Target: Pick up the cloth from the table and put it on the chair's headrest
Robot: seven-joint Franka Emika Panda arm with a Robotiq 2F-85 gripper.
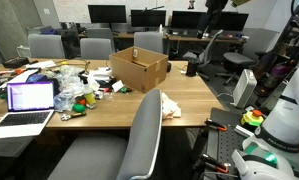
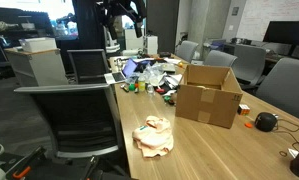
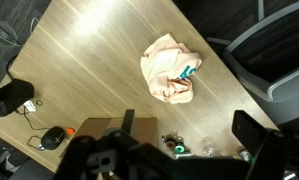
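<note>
The cloth (image 3: 169, 70) lies crumpled on the wooden table (image 3: 99, 50), cream-beige with orange and teal patches. It also shows in both exterior views (image 1: 170, 107) (image 2: 154, 136), near the table edge beside the large grey chair. The chair's headrest (image 1: 149, 98) (image 2: 64, 90) is bare. My gripper (image 3: 189, 130) hangs high above the table, open and empty, with the cloth well below it. In an exterior view the gripper (image 2: 124, 14) is at the top of the picture.
An open cardboard box (image 1: 139, 68) (image 2: 209, 92) stands mid-table. A laptop (image 1: 27, 100) and colourful small clutter (image 1: 74, 92) fill one end. A black mouse and cables (image 2: 266, 121) lie past the box. Smaller office chairs (image 1: 94, 48) ring the table.
</note>
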